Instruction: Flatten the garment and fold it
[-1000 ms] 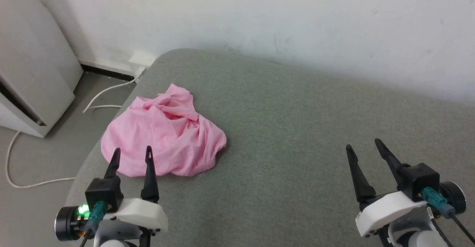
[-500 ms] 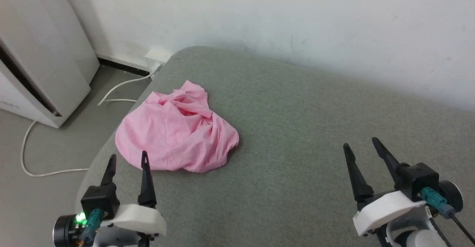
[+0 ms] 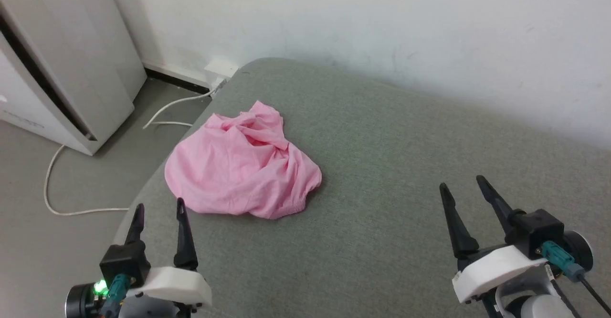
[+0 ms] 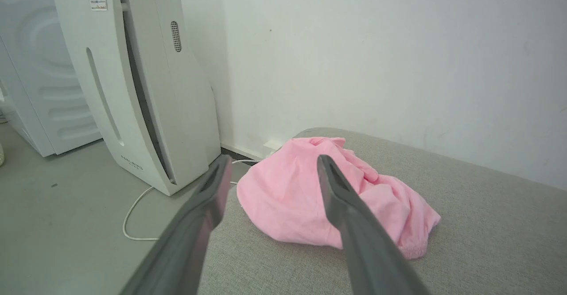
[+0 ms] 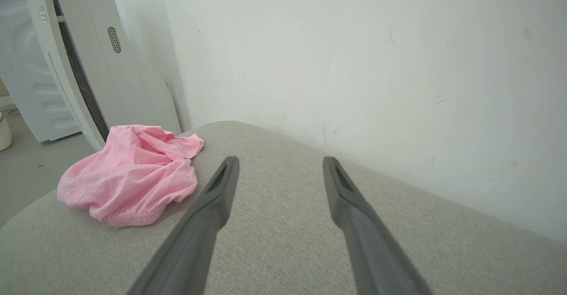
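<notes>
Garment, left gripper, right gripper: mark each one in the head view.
garment (image 3: 238, 167), head view, middle of the crumpled pink heap.
left gripper (image 3: 160, 203), head view, midway between its open fingertips.
right gripper (image 3: 461, 181), head view, midway between its open fingertips.

**Pink heap on a grey-green padded surface**

A padded surface covered in grey-green woven fabric carries the scene. Its far left corner is rounded, and its far edge runs along a white wall. One thing lies directly on it: the garment, a light pink piece of thin cloth. It sits in a crumpled heap near that rounded corner, close to the left edge. The near part of the heap is fairly smooth. The far part bunches into deep folds, and a gathered hem shows along its near right rim.
</notes>
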`<state>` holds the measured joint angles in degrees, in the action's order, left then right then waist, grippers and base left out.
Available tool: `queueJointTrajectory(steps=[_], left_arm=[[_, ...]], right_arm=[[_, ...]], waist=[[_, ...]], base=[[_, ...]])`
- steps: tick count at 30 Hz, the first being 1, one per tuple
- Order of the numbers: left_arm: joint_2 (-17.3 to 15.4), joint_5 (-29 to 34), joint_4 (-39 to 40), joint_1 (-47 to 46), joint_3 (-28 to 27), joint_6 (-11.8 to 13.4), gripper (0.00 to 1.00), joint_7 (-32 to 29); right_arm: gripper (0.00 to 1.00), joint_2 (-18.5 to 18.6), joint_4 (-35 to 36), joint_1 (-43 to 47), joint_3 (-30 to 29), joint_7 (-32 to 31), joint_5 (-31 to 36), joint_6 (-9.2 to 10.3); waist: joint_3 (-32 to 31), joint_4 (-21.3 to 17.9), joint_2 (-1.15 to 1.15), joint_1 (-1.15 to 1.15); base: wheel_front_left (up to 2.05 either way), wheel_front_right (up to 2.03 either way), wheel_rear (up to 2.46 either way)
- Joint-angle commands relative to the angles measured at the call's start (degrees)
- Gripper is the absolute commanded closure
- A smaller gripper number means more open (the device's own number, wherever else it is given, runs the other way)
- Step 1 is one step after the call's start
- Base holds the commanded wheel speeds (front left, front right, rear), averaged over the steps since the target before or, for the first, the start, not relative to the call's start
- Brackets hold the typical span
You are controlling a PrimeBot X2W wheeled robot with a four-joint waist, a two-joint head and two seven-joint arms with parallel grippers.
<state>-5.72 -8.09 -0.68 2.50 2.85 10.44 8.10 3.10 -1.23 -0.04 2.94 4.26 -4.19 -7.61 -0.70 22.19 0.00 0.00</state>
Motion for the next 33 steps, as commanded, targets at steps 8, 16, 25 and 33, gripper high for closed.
queueJointTrajectory(steps=[8, 16, 25, 33], left_arm=[[-0.91, -1.49, 0.66, 1.15, 0.66, 1.95, 0.0, 1.07], [-1.38, -2.27, 0.91, 1.6, 1.44, 3.13, 0.0, 1.79], [-1.84, -3.42, 1.16, 2.22, 2.14, 4.5, 0.0, 2.69], [-2.09, -5.67, 2.13, 1.45, 2.54, 4.76, 0.0, 3.61]], right_arm=[[0.0, -0.16, -0.53, -1.2, 0.15, 1.18, -0.86, 0.09], [0.0, -0.17, -0.74, -1.36, 0.37, 1.79, -1.28, 0.09], [0.0, -0.19, -0.98, -1.7, 0.77, 2.22, -1.77, 0.1], [0.0, -0.21, -0.48, -2.97, 1.65, 2.32, -1.84, 0.11]], waist=[[-0.11, 2.29, 0.0, 0.0], [0.0, 4.57, 0.0, 0.0], [0.11, 6.9, 0.0, 0.0], [2.3, 6.92, 0.0, 0.0]], base=[[0.0, 0.0, 0.0], [0.0, 0.0, 0.0], [0.0, 0.0, 0.0], [0.0, 0.0, 0.0]])
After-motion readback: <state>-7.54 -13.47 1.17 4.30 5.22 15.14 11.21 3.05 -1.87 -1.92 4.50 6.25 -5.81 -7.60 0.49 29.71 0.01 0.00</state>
